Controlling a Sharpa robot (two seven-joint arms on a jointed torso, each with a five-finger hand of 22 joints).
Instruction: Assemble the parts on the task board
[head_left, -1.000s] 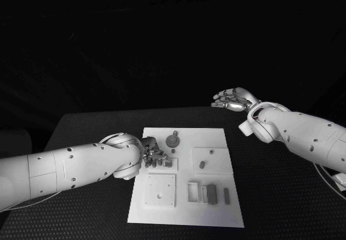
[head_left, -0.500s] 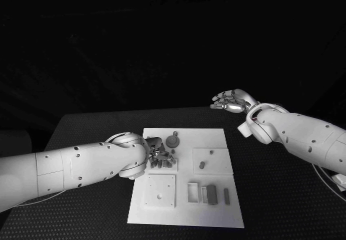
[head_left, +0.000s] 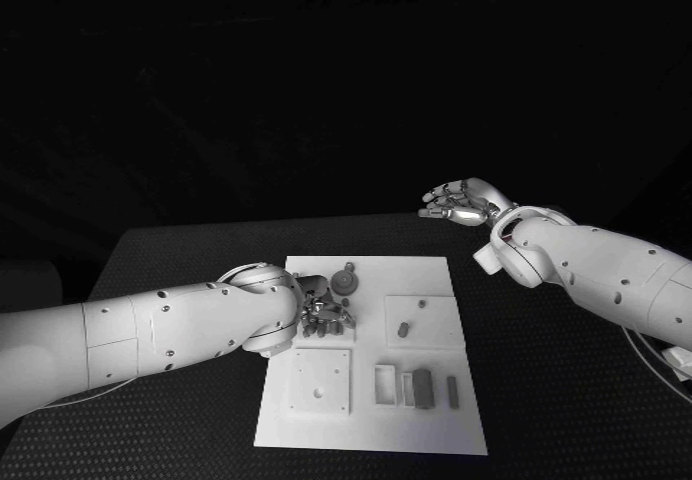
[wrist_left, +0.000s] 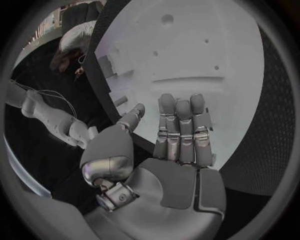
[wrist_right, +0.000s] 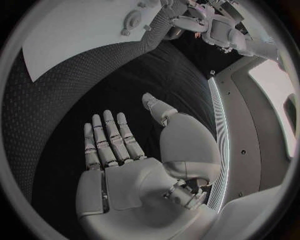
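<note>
Our left hand (head_left: 320, 314) hovers low over the task board (head_left: 372, 420), fingers (wrist_left: 181, 131) bent and side by side, thumb apart, holding nothing, as the left wrist view shows. Just beyond it on the board lies a round grey part (head_left: 346, 279); a smaller part (head_left: 404, 327) sits on a raised square toward the board's middle, and two grey pieces (head_left: 423, 386) lie near the board's near edge beside a square plate (head_left: 320, 380). Our right hand (head_left: 459, 203) hangs well apart from the board, past its far right corner, above the black table (head_left: 562, 380), fingers (wrist_right: 107, 138) extended, empty.
</note>
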